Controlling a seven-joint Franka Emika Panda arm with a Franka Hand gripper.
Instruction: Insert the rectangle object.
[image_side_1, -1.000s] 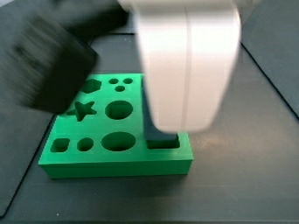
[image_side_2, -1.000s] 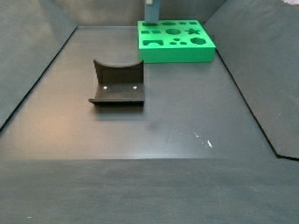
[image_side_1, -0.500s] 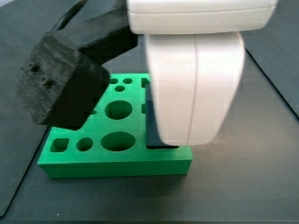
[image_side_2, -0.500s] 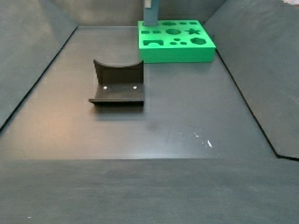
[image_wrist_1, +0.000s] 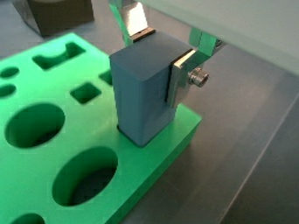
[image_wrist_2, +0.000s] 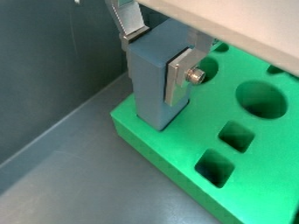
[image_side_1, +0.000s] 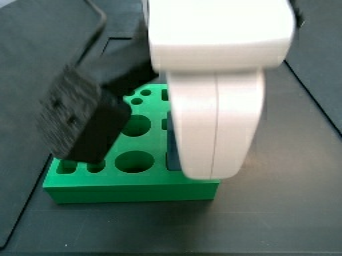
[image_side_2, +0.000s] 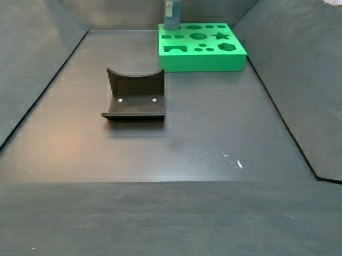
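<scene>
The rectangle object (image_wrist_1: 146, 92), a plain grey-blue block, stands upright with its lower end in the rectangular hole at a corner of the green board (image_wrist_1: 47, 87). It shows the same way in both wrist views (image_wrist_2: 152, 83). My gripper (image_wrist_1: 162, 61) is shut on its upper part, with one silver finger (image_wrist_1: 184, 72) flat against its side and the other finger mostly behind it. In a side view the white wrist housing (image_side_1: 221, 100) hides most of the block; only a dark sliver (image_side_1: 171, 150) shows above the board (image_side_1: 134, 190).
The board (image_side_2: 201, 62) lies at the far end of the dark floor, with round, star and square holes. The fixture (image_side_2: 134, 97) stands on the floor in front of it. Dark walls close in the sides.
In a side view the white wrist housing has come lower over the board, and the dark camera mount beside it has swung down. The block stays at the board's corner.
</scene>
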